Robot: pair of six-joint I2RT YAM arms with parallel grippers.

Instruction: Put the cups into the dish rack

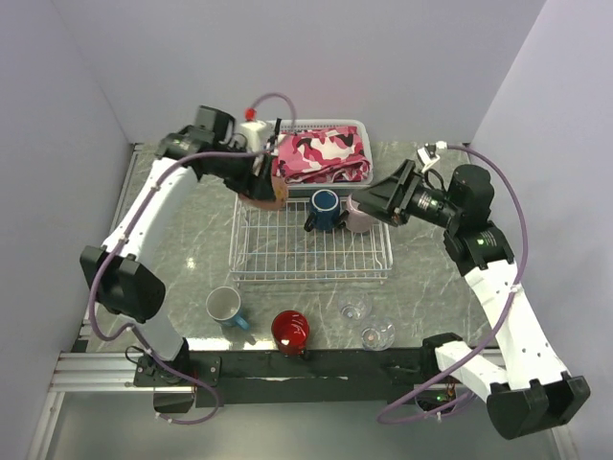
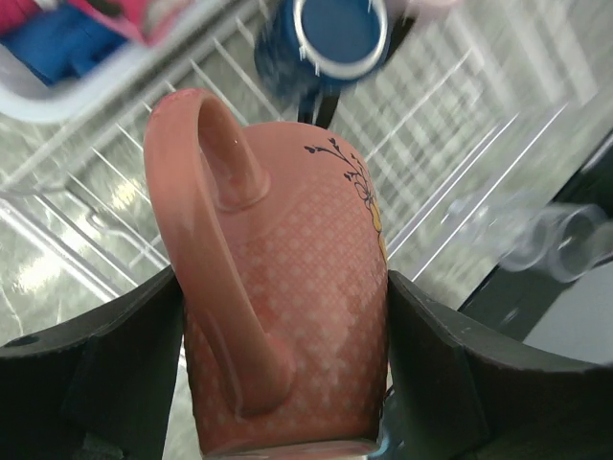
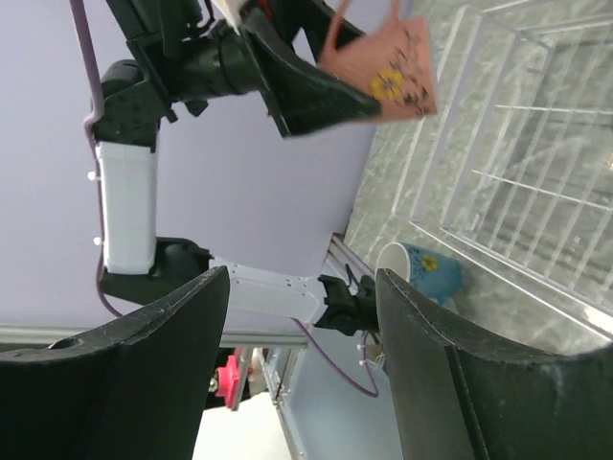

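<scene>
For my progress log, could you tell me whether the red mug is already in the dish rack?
No, the red mug sits on the table outside the dish rack, on its near side.

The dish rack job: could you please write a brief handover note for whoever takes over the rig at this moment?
Left gripper: shut on the terracotta mug, held over the dish rack's far left corner.
Right gripper: open, empty, beside the pink mug.
Done: navy mug is in the rack; the pink mug appears to sit in its far right corner.
Left: set the terracotta mug down, then load the teal mug, red mug and two clear glasses, all on the table nearer the arms.
</scene>
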